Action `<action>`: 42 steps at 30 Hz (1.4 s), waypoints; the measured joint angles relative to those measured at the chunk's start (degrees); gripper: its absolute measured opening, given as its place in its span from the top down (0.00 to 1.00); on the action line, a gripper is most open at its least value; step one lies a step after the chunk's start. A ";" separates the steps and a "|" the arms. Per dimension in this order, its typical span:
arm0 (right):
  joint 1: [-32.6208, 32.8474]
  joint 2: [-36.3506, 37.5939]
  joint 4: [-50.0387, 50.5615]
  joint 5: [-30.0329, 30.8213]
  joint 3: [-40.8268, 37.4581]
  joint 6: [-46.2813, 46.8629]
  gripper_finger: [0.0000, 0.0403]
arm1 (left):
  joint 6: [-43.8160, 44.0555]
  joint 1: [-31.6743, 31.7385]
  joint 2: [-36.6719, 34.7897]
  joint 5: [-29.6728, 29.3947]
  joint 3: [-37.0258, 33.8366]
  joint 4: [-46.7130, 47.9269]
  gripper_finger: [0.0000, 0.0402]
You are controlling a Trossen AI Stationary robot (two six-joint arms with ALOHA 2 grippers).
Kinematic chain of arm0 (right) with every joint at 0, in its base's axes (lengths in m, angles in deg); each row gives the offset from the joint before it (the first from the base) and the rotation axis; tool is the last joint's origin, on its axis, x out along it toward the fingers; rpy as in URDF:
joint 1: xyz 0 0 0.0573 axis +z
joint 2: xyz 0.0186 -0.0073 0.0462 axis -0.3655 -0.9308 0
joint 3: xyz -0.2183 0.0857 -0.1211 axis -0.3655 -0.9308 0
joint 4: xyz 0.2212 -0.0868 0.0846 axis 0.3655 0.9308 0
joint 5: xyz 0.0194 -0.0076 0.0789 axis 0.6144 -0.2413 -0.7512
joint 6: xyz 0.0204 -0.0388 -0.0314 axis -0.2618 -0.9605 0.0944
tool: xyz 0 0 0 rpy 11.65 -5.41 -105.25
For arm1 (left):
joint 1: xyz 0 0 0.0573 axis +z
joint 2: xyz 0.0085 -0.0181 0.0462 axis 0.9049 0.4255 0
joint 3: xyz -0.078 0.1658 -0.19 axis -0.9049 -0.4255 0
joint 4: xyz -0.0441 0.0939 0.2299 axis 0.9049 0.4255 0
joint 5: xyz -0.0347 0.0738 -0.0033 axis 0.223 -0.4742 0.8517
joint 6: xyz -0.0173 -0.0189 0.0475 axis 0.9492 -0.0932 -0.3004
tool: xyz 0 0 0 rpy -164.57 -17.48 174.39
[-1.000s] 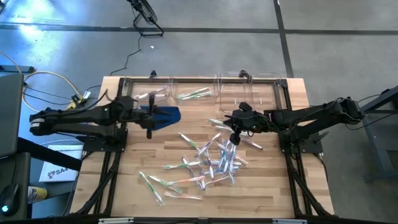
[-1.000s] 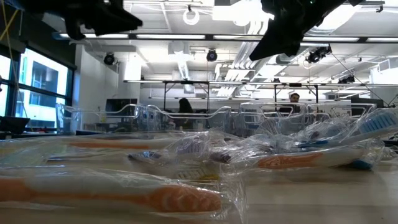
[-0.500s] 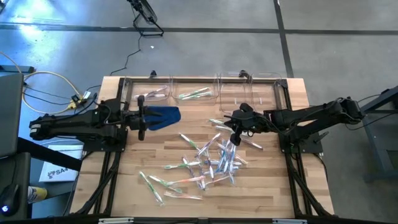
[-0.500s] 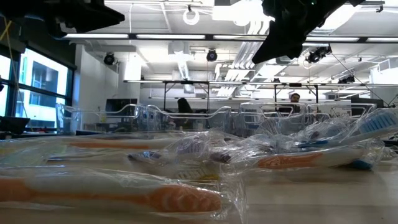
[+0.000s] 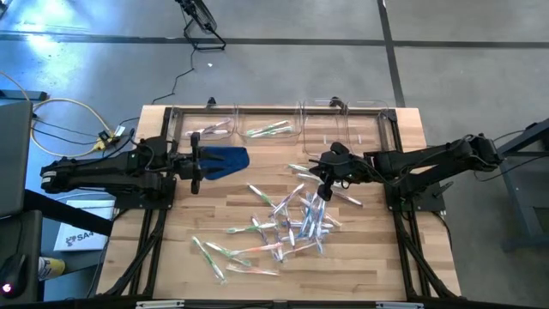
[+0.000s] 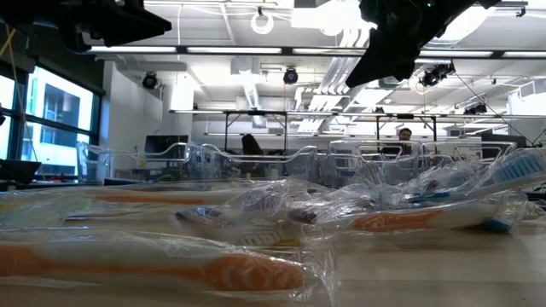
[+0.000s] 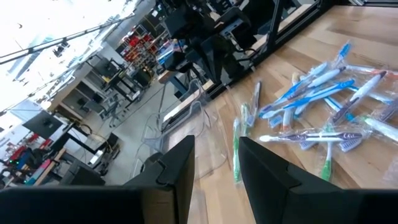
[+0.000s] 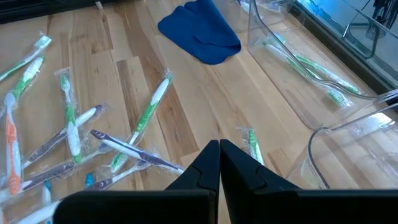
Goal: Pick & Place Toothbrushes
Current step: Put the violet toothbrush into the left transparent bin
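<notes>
Starting at the near edge of the table (image 5: 377, 257), bare wood shows on both near corners, with the widest free strip along the right side beside the frame rail. A few wrapped toothbrushes (image 5: 287, 219) lie toward the near left, green-handled ones, loose and apart from the rest. Just beyond them the main scatter sits around the table's middle, wrappers overlapping and crossing, blue, pink, green and whitish handles mixed. In the low view the closest brushes (image 6: 213, 269) fill the foreground, their clear wrap crumpled, hiding most of the tabletop behind.

Above the far right part of that pile hangs the right gripper (image 5: 323, 184), fingers pressed together with nothing between them; its wrist view shows the closed tips (image 8: 219, 155) over bare wood, with one green brush just beside them. Open wood lies between this gripper and the blue cloth (image 5: 225, 160).

The left gripper (image 5: 196, 167) is at the left side, just beside the cloth, its fingers (image 7: 180, 168) parted with a gap and holding nothing. The table's left edge is close behind that arm, so little room there.

Farthest, along the back edge, stand clear plastic bins (image 5: 274, 124); two on the left hold a few brushes, the one on the right looks empty as far as can be told.
</notes>
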 joint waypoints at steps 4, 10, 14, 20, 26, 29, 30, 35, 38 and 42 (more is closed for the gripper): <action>-0.01 0.00 0.01 -0.01 0.00 -0.02 0.99 | 0.00 0.00 0.02 0.02 0.00 0.00 0.70; 0.00 0.00 0.11 0.00 0.00 -0.26 0.99 | 0.00 0.00 0.02 0.04 0.00 0.00 0.70; 0.00 -0.02 0.24 -0.05 0.00 -0.90 0.99 | 0.00 0.00 0.02 0.02 0.00 0.00 0.70; 1.09 0.00 7.96 -0.20 0.00 8.20 0.99 | 0.00 0.00 0.02 0.04 0.00 0.42 0.70; 3.79 -0.04 16.06 -0.15 0.00 21.27 0.99 | 0.00 0.00 0.04 -0.87 0.00 1.30 0.70; 5.07 -0.07 18.77 -0.16 0.00 26.32 0.99 | 0.00 0.00 0.04 -1.43 0.00 1.31 0.70; 5.44 -0.07 19.56 -0.22 0.00 27.74 0.99 | 0.00 0.00 0.04 -1.57 0.00 1.29 0.70; 7.48 -0.07 21.14 -2.43 0.00 31.68 0.99 | 0.00 0.00 0.04 -1.62 0.00 1.30 0.70; 9.33 -0.09 20.83 -4.58 0.00 31.93 0.99 | 0.00 0.00 0.04 -1.64 0.00 1.27 0.70; 11.71 -0.09 21.31 -4.48 0.00 33.91 0.99 | 0.00 0.00 0.04 -1.66 0.00 1.27 0.70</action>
